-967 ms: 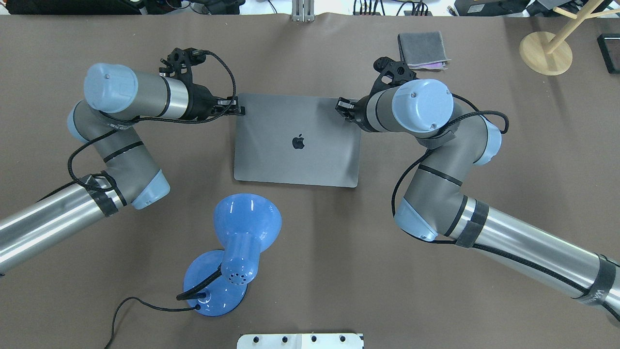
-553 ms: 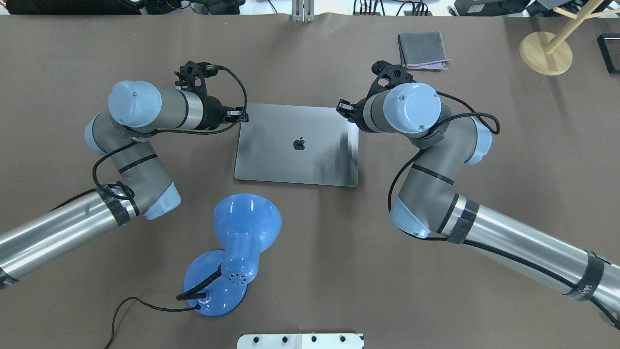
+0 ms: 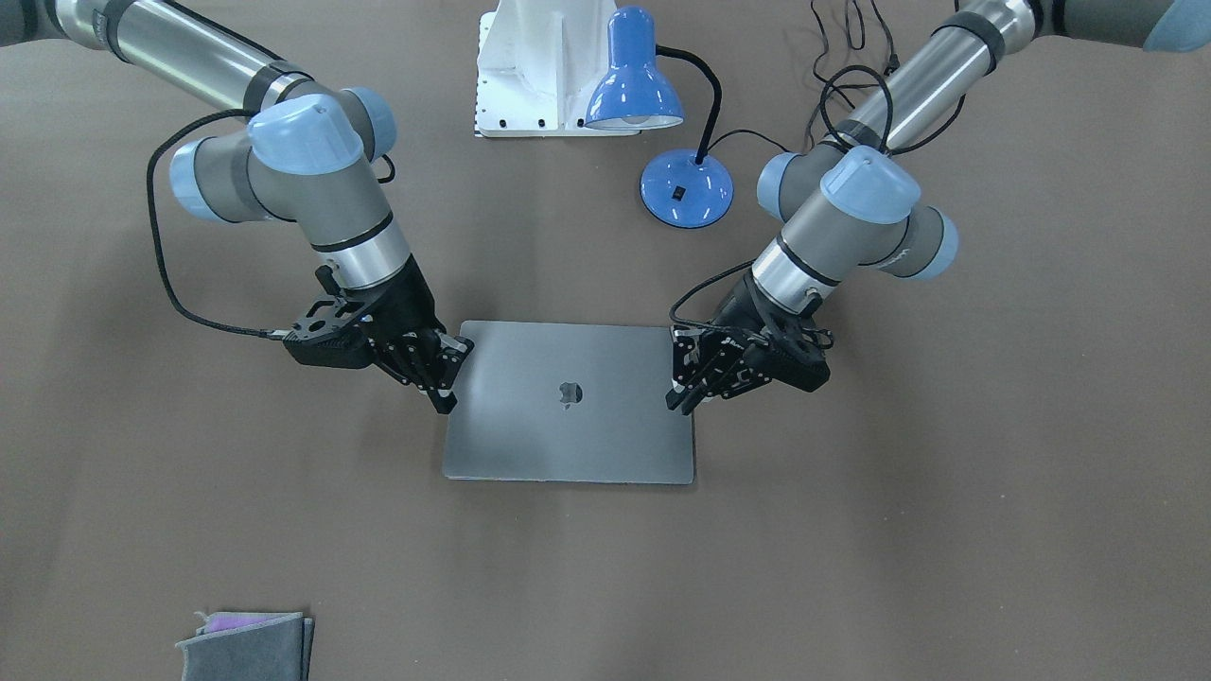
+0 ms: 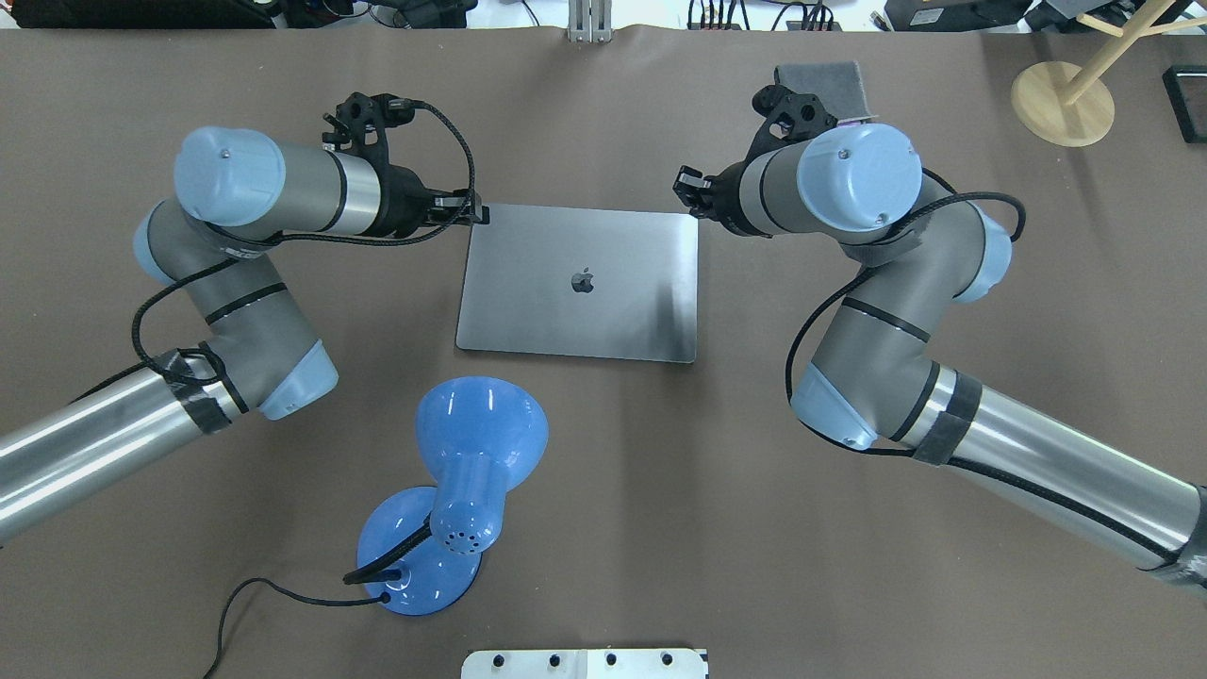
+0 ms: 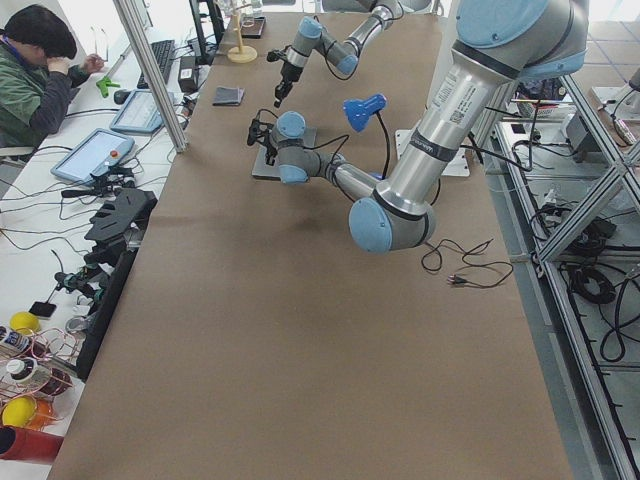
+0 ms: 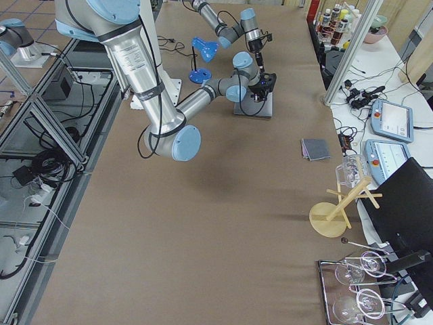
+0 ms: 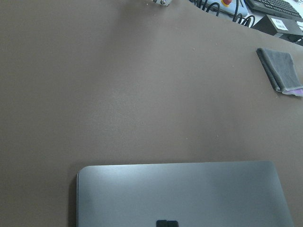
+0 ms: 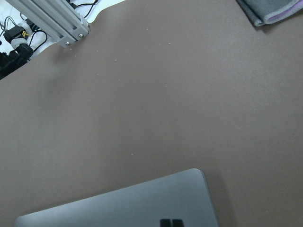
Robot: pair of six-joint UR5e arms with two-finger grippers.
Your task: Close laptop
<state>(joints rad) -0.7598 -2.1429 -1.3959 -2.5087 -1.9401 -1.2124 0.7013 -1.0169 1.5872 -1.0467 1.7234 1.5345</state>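
Note:
The space-grey laptop [image 4: 566,311] lies shut and flat on the brown table, apple logo up; it also shows in the front view [image 3: 568,440]. My left gripper [image 4: 471,212] is shut and empty at the lid's far left corner, also seen in the front view [image 3: 683,392]. My right gripper [image 4: 686,181] is shut and empty, just beyond the lid's far right corner, also seen in the front view [image 3: 443,383]. Each wrist view shows the shut fingertips [image 7: 166,223] [image 8: 170,222] over the lid's edge [image 7: 180,194] [image 8: 132,208].
A blue desk lamp [image 4: 471,471] with its cord stands near the laptop's near edge. A folded grey cloth [image 3: 248,645] lies at the far right, partly behind my right wrist in the overhead view. A wooden stand [image 4: 1063,102] is at the far right corner.
The lid has come down from slightly raised to flat. My right gripper has risen a little. My left gripper stays near the far left corner.

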